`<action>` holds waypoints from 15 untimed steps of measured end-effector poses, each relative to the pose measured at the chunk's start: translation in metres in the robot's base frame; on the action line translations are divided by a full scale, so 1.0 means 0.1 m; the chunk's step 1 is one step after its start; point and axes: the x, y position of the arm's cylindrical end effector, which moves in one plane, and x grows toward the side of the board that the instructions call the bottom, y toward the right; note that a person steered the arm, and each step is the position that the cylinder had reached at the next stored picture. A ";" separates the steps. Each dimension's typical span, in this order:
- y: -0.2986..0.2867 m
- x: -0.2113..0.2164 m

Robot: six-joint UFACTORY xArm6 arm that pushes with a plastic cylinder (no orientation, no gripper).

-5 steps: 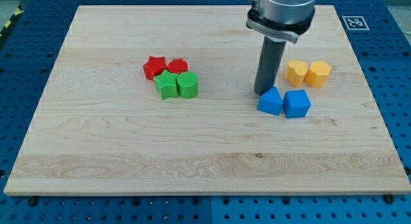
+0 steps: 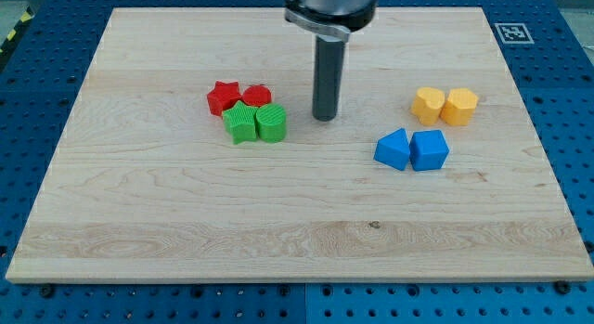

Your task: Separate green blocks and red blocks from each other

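Observation:
A red star block (image 2: 223, 96) and a second red block (image 2: 257, 95) sit at the view's upper left of centre. Touching them from below are a green star block (image 2: 241, 123) and a green cylinder-like block (image 2: 272, 123). All four form one tight cluster. My tip (image 2: 324, 117) stands on the board just to the right of the cluster, a small gap away from the green cylinder-like block and the red block.
Two blue blocks (image 2: 411, 149) lie side by side right of centre. Two yellow-orange blocks (image 2: 445, 106) lie above them. The wooden board (image 2: 278, 231) ends at a blue perforated table on all sides.
My tip has moved left, from beside the left blue block to just right of the red-green cluster. No block has moved.

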 end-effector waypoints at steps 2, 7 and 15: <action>-0.79 0.01; -1.54 -0.01; -0.49 0.00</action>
